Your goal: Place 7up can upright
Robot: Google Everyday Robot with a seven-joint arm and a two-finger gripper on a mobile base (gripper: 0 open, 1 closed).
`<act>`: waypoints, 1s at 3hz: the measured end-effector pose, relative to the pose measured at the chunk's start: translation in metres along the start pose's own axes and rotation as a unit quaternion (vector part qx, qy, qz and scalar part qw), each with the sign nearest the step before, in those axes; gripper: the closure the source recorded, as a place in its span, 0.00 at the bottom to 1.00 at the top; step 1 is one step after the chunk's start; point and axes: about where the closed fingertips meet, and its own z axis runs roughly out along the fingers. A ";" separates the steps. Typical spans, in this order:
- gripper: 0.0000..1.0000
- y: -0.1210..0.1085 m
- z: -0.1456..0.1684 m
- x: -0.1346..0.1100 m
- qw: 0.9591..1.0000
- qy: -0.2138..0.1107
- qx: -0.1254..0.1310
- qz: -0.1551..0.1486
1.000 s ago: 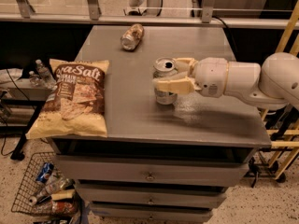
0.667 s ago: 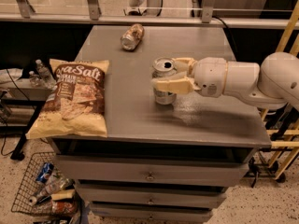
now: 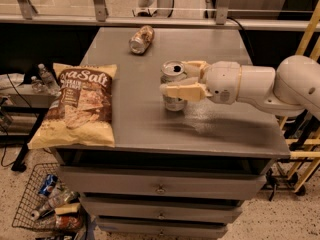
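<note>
The 7up can [image 3: 172,72] stands upright on the grey table top [image 3: 150,119], right of its middle, silver top up. My gripper [image 3: 181,79] reaches in from the right on a white arm. Its cream fingers [image 3: 182,91] sit on either side of the can, one in front and one behind, clear of its sides. The can's base rests on the table.
A brownish-tan can [image 3: 140,39] lies on its side at the table's far end. A large chip bag [image 3: 80,105] lies flat at the left front edge. A wire basket [image 3: 47,204] with bottles sits on the floor at the left. Drawers face the front.
</note>
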 end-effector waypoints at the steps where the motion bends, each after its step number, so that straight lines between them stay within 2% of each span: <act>1: 0.00 0.001 0.002 -0.001 1.000 0.000 -0.002 0.000; 2: 0.00 0.001 0.002 -0.001 1.000 0.000 -0.002 -0.001; 3: 0.00 0.002 0.005 -0.007 1.000 0.005 -0.014 -0.007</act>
